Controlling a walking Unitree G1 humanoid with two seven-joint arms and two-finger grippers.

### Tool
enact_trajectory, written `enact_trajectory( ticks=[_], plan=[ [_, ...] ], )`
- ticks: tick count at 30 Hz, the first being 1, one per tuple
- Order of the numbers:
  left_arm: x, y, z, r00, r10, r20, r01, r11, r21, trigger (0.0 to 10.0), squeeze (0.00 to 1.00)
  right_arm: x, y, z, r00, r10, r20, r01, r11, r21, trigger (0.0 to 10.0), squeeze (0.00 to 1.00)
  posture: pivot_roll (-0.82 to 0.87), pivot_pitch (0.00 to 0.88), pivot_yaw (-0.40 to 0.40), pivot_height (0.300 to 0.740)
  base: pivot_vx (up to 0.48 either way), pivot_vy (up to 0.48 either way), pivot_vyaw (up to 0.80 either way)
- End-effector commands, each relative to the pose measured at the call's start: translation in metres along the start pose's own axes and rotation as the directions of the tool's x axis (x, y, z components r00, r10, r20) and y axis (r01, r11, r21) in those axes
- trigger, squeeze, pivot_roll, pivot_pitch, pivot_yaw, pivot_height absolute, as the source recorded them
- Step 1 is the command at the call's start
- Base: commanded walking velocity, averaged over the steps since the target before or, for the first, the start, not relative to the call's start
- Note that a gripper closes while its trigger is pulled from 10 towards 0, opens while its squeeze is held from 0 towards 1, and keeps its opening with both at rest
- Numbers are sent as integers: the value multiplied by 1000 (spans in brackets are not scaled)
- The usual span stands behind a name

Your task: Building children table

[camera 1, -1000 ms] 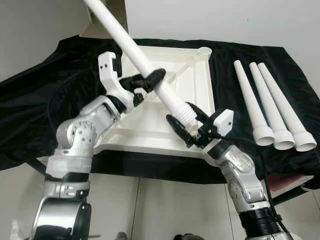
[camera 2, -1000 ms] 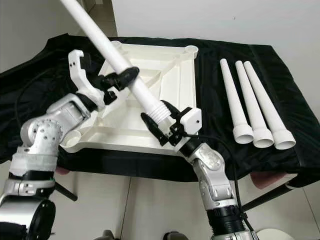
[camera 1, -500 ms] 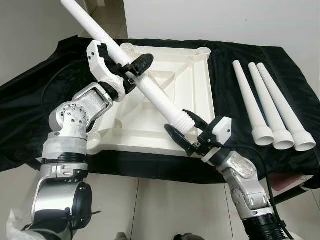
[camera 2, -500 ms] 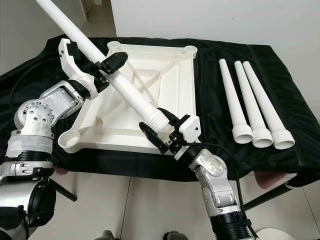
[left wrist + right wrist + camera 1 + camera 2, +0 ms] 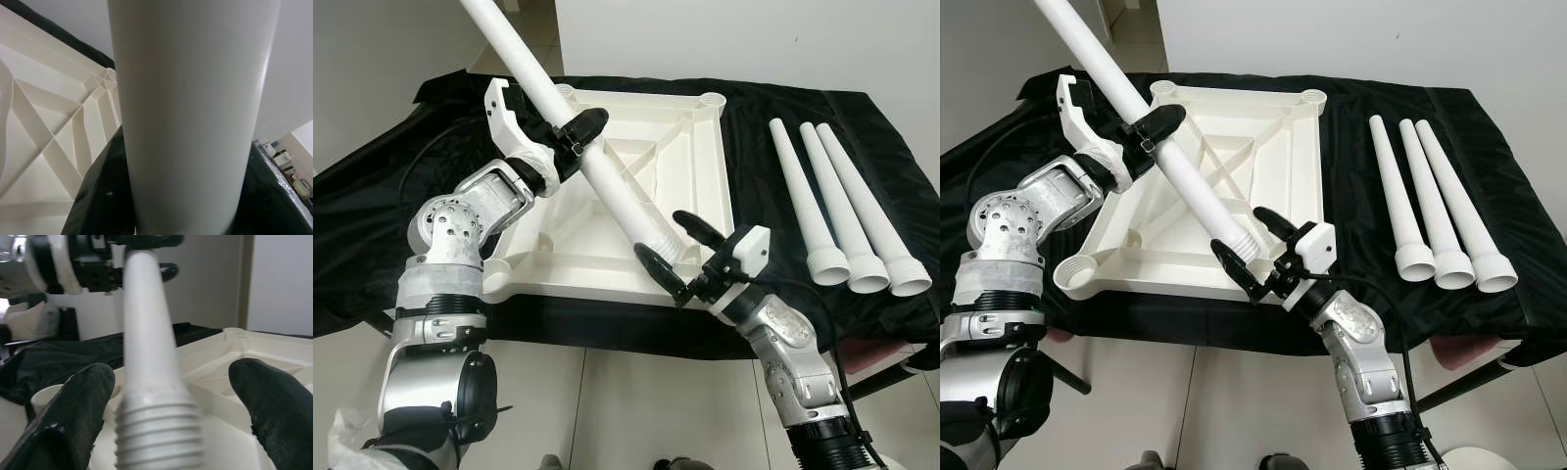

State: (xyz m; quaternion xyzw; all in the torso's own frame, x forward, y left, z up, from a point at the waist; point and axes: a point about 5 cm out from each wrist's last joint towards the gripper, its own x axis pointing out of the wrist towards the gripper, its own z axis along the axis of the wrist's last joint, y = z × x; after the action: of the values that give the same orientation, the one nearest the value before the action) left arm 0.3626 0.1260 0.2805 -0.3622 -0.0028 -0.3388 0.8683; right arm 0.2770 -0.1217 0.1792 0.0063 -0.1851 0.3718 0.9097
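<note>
Left tool (image 5: 576,129) pinches the white leg (image 5: 592,168) above the upturned tabletop (image 5: 705,186); right tool (image 5: 674,250) spread around the leg's threaded end

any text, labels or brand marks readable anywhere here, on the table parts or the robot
None readable: no words, numbers or signs show on the table top, the held leg, the three loose legs or the arms.
Small boxes in the background of the left wrist view are too blurred to read.

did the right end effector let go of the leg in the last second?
Yes. The right end effector has opened: its fingers now stand apart beside the leg's threaded end, over the tabletop's near edge. The left end effector holds it.
</note>
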Motion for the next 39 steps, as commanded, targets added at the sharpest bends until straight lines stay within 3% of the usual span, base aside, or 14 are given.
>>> enact_trajectory(
  ticks=[1,2,8,9,10,13,16,19,21,25,26,30,34,39],
  plan=[
    [0,-1,8,1000,0,12,0,1000,19,0,0,1,-2,0,1000,-15,5,15,1000,10,10000,1000,-67,70,74,740,0,0,0],
    [1,-1,11,1000,18,23,-19,999,41,10000,0,1,-4,1,999,-35,3,35,999,8,10000,1000,-69,68,73,740,0,0,0],
    [0,-2,19,998,29,60,-34,997,73,10000,0,3,-9,1,997,-71,-21,71,997,8,10000,1000,-69,69,70,740,0,0,0],
    [0,-4,22,997,35,72,-43,993,109,10000,0,5,-10,0,996,-81,-40,81,997,2,10000,988,-68,66,67,740,0,0,0],
    [0,-10,24,996,32,85,-47,982,181,10000,0,10,-8,2,997,-59,-54,60,998,16,10000,0,-67,63,65,740,0,0,0],
    [1,-16,24,995,32,91,-53,968,244,10000,0,14,-7,2,995,-57,-78,57,998,0,10000,0,-66,59,64,740,0,0,0],
    [4,-31,22,991,39,128,-90,901,423,10000,0,27,-7,3,990,-35,-133,31,999,-33,10000,0,-61,49,58,740,0,0,0],
    [4,-31,22,991,39,128,-90,901,423,10000,0,27,-7,3,990,-35,-133,31,999,-33,10000,0,-61,49,58,740,0,0,0],
    [6,-44,19,988,11,151,-92,837,539,10000,0,37,-5,6,990,-11,-142,4,999,-49,10000,0,-56,41,56,740,0,0,0],
    [7,-50,15,991,-1,135,-77,817,572,10000,0,43,-4,8,991,6,-137,-14,998,-62,10000,0,-50,33,55,740,0,0,0],
    [8,-55,10,991,-14,130,-69,793,606,10000,0,48,-2,9,991,19,-134,-28,997,-67,10000,0,-47,29,55,740,0,0,0],
    [12,-66,-2,993,-37,108,-43,754,655,10000,0,65,6,13,992,55,-116,-66,994,-92,10000,0,-35,36,55,740,0,0,0],
    [12,-67,-4,994,-39,105,-40,752,657,10000,0,68,8,14,992,61,-112,-72,993,-99,10000,0,-35,34,55,740,0,0,0],
    [18,-79,-6,991,-73,111,-19,747,665,10000,0,88,10,14,992,44,-116,-56,993,-105,10000,0,-22,47,50,740,0,0,0]
  ],
)
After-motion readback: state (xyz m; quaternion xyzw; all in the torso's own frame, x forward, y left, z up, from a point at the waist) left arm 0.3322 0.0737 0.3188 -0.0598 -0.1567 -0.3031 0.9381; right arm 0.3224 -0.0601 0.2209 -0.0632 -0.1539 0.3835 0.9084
